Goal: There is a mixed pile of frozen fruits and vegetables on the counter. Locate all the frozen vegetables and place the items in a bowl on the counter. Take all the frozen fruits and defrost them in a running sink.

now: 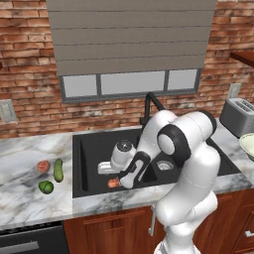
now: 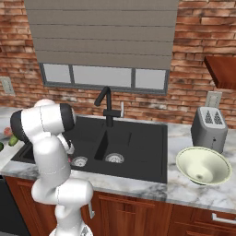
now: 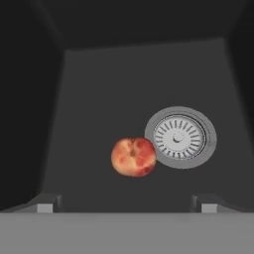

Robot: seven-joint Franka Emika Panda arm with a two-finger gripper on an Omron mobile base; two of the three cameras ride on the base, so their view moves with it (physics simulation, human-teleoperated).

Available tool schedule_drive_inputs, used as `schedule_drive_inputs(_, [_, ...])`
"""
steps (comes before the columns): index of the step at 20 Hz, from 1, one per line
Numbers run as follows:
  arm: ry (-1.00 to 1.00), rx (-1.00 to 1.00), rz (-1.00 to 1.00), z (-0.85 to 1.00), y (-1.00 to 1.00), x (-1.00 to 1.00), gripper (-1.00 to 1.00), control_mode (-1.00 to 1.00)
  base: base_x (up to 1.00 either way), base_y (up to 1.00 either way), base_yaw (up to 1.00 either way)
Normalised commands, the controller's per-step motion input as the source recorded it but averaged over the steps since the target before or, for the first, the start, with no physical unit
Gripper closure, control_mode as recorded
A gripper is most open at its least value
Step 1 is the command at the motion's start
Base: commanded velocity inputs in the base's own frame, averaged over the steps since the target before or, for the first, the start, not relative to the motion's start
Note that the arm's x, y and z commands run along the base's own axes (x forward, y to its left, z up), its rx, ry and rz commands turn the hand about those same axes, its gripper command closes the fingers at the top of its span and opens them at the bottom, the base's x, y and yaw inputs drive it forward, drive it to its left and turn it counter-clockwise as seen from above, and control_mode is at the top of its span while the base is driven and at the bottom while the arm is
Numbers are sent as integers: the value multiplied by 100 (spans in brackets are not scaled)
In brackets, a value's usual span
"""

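One frozen fruit (image 3: 133, 157), a red-orange peach, lies loose on the floor of the black sink's (image 1: 83, 163) left basin, touching the silver drain (image 3: 179, 137). My gripper (image 3: 126, 206) hangs open just above it, with both fingertips clear of it. From the left base view the gripper (image 1: 119, 179) reaches down into the basin beside that peach (image 1: 113, 182). On the counter (image 1: 25, 193) to the left lie the second peach (image 1: 43, 165), the dark-green cucumber (image 1: 58, 169) and the round green vegetable (image 1: 46, 187). The cream bowl (image 2: 203, 166) stands on the counter right of the sink (image 2: 138, 147).
A tall black faucet (image 2: 107, 103) rises behind the sink's divider. A grey toaster (image 2: 209, 126) stands behind the bowl. My white arm leans over the left basin and hides part of it. A brick wall and a window close off the back.
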Motion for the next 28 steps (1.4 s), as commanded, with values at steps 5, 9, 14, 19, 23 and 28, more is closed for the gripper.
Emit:
schedule_drive_inputs(5, [0,0,0,34,12,0,-100,-100,0,0,0])
schedule_drive_inputs(9, [0,0,0,38,11,0,-100,-100,0,0,0])
schedule_drive_inputs(14, [0,0,0,40,11,0,-100,-100,0,0,0])
schedule_drive_inputs(19, [1,0,0,40,12,0,-100,-100,0,0,0])
schedule_drive_inputs(23, [1,0,0,37,12,0,-100,-100,0,0,0])
schedule_drive_inputs(28, [0,0,0,37,15,0,-100,-100,0,0,0])
